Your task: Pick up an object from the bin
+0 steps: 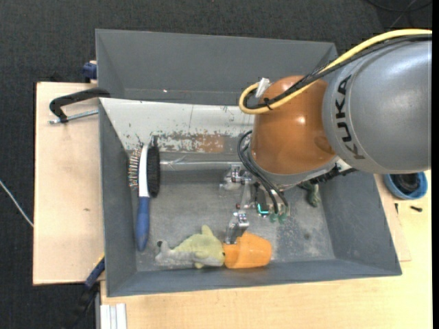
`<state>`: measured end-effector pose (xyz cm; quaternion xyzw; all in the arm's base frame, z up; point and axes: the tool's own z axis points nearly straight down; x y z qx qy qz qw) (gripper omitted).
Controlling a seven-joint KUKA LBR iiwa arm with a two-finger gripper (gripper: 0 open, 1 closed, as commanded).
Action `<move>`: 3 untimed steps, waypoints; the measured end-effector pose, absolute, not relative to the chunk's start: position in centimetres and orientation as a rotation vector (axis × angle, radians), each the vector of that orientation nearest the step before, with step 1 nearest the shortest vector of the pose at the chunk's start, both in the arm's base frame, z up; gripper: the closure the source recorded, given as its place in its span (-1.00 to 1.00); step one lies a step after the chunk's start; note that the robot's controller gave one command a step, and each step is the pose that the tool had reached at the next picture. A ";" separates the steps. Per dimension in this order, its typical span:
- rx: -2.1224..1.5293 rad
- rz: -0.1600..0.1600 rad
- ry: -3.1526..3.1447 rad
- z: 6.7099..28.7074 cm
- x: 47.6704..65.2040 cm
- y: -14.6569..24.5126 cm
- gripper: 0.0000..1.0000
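Hand (236, 229) low over orange lump (248, 253), arm (384, 115) reaching from right

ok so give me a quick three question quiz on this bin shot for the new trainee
1. True or false: the blue-handled hairbrush with a black bristle head lies along the right wall of the grey metal bin.
2. Multiple choice: what lies right beside the rounded orange object, on its left in the view? A) the hairbrush B) the pale yellow-green soft floppy thing C) a red ball
3. Fill in: in the view, the gripper hangs at the orange object's upper ____ edge.

Key: 1 false, the hairbrush is by the left wall; 2 B; 3 left.
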<state>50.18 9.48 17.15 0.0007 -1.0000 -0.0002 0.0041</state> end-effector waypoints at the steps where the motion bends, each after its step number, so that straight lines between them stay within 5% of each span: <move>1: 0.403 0.003 -3.110 10.9 49.8 1.4 -1.00; 2: 0.681 -0.001 -3.070 7.2 50.0 1.2 -1.00; 3: 0.682 -0.002 -3.077 7.3 50.2 1.3 1.00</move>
